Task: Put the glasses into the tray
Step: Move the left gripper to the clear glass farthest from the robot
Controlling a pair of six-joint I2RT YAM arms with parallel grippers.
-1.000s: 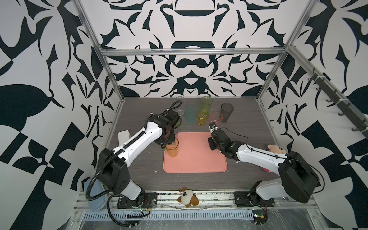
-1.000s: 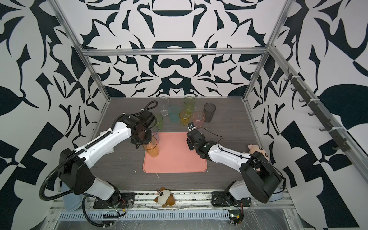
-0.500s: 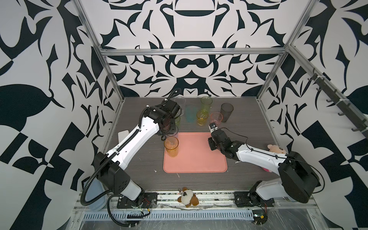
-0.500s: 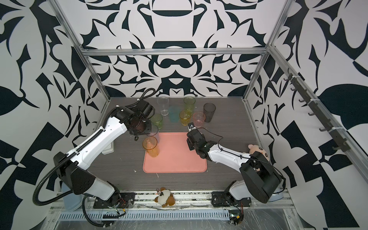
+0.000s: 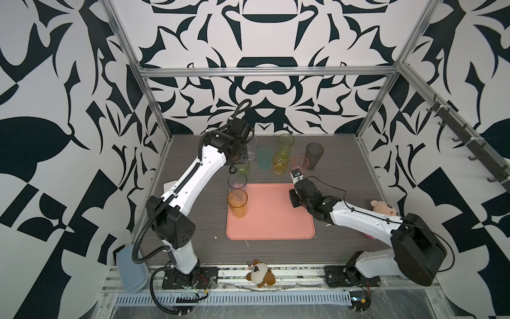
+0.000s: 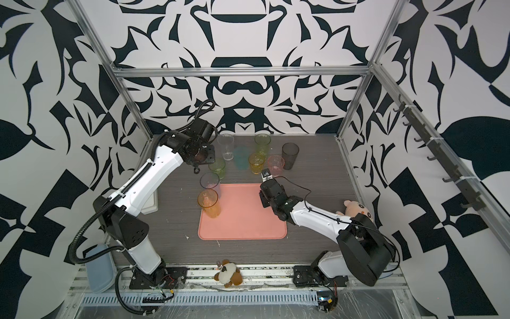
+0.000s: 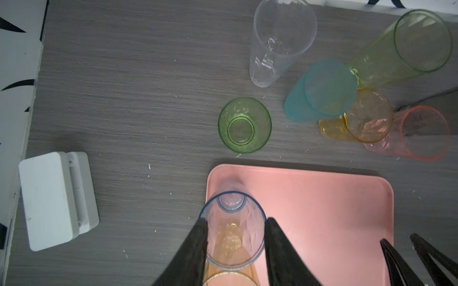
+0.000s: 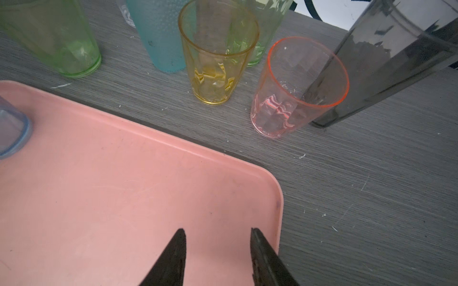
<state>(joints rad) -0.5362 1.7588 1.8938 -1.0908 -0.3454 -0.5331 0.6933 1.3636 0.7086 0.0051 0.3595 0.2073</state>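
In both top views the left gripper (image 5: 233, 169) hangs with fingers apart, just behind and above the blue glass (image 5: 237, 181). That and the orange glass (image 5: 237, 203) stand along the tray (image 5: 270, 223) edge, probably to leave room. The right gripper (image 5: 294, 199), likewise spread and empty, hovers over the tray's far corner, the pink glass (image 5: 300, 164) just ahead.

In the left wrist view the blue glass fills the gap between the fingers (image 7: 193, 252), the orange one showing through and below it; whether they brush its rim is unclear.

The right wrist view crops the grey glass (image 8: 386, 62).
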